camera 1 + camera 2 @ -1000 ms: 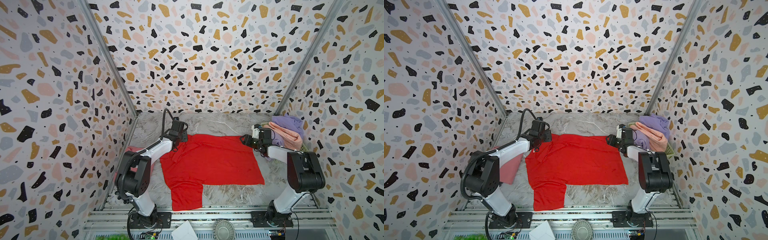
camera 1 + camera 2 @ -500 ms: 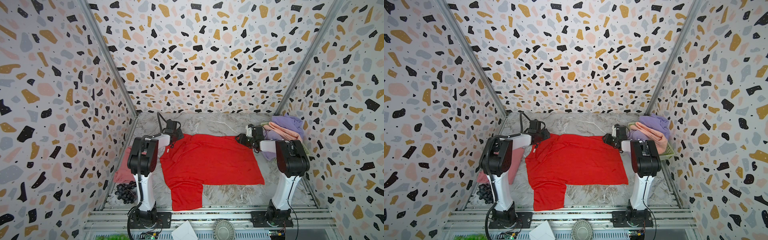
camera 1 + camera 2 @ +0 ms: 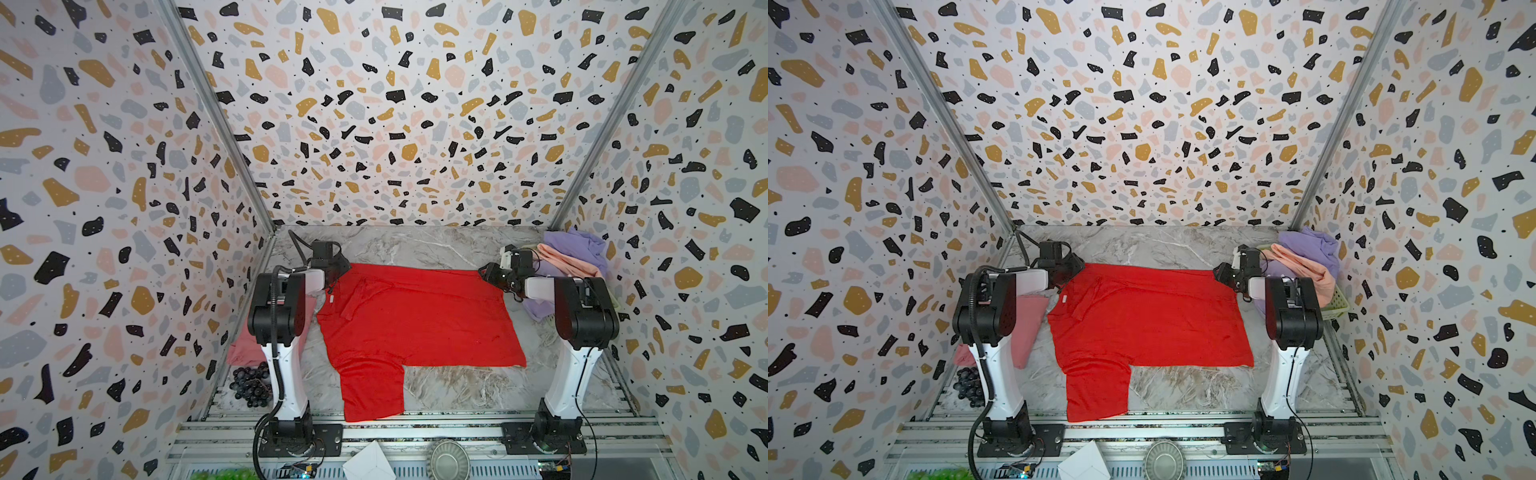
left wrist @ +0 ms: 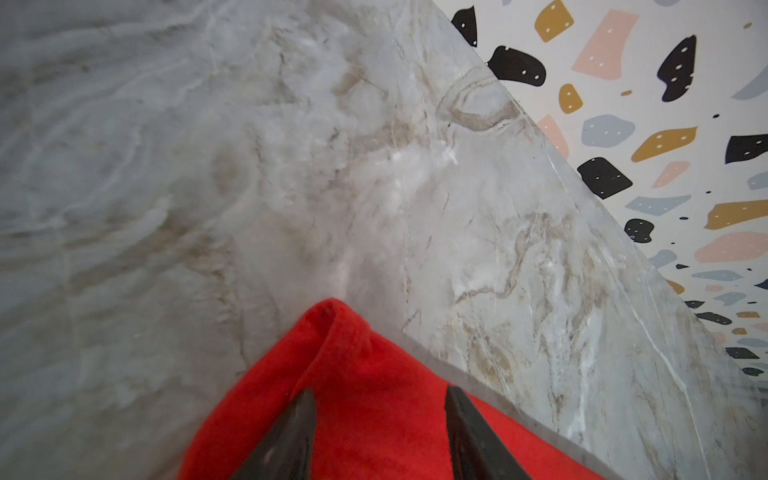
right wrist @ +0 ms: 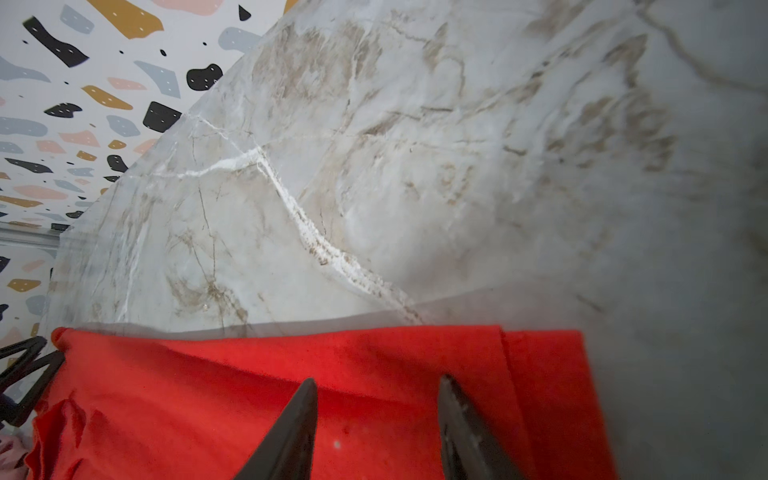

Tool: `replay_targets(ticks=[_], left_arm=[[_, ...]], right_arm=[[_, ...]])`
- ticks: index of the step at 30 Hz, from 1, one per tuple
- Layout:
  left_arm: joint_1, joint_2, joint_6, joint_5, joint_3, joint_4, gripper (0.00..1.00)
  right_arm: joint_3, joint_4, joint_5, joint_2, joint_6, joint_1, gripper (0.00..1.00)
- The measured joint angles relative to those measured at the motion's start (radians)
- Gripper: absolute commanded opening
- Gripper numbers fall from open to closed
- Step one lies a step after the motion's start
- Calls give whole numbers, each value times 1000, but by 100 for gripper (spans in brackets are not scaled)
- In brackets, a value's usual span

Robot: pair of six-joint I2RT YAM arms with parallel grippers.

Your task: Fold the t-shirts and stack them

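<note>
A bright red t-shirt (image 3: 415, 320) (image 3: 1150, 320) lies spread flat in the middle of the marble table (image 3: 415, 245), one sleeve reaching the front edge. My left gripper (image 3: 343, 266) (image 3: 1077, 266) sits at its far left corner, open, its fingers straddling the red cloth (image 4: 380, 390). Over the far right corner, my right gripper (image 3: 484, 272) (image 3: 1219, 272) is also open, with fabric under its tips (image 5: 379, 379). A dusty pink t-shirt (image 3: 245, 353) (image 3: 1027, 328) lies folded at the left wall. Lavender (image 3: 577, 245) and peach (image 3: 561, 262) t-shirts are heaped at the back right.
A pale green basket (image 3: 1337, 305) holds the heaped shirts against the right wall. Dark grapes (image 3: 249, 384) lie by the left arm's base. A white paper shape (image 3: 368, 463) and a round metal dish (image 3: 449, 459) sit on the front rail. Patterned walls close three sides.
Both arms have swung upright and their grippers have settled on the red shirt's far corners. Both pairs of jaws have narrowed a little. The grapes now show beside the left arm.
</note>
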Motion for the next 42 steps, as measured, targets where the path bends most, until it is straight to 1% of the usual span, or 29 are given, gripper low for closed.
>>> replay_targets(ticks=[4, 7, 10, 21, 25, 30, 33, 36, 39, 42], left_arm=[[2, 0, -5, 4, -1, 5, 53], [2, 8, 2, 4, 13, -4, 54], [2, 55, 14, 7, 90, -30, 53], [7, 272, 44, 18, 452, -140, 53], [12, 312, 48, 26, 527, -172, 54], [20, 321, 69, 39, 564, -215, 54], [26, 275, 95, 44, 510, -212, 56], [29, 154, 120, 55, 382, -206, 58], [32, -19, 141, 68, 246, -175, 59], [32, -191, 153, 90, 143, -124, 61]], right_arm=[[45, 1, -6, 34, 0, 0, 48], [112, -5, -7, 80, -2, 0, 48], [193, -18, -6, 133, -1, 0, 48], [534, -55, -22, 356, 22, 0, 47], [641, -76, -34, 419, 40, -3, 47], [660, -93, -61, 423, 56, -14, 48], [600, -83, -77, 381, 48, -24, 52], [489, -85, -87, 277, 29, -31, 57], [371, -77, -92, 121, 3, -35, 65], [266, -46, -93, -58, -13, -32, 68]])
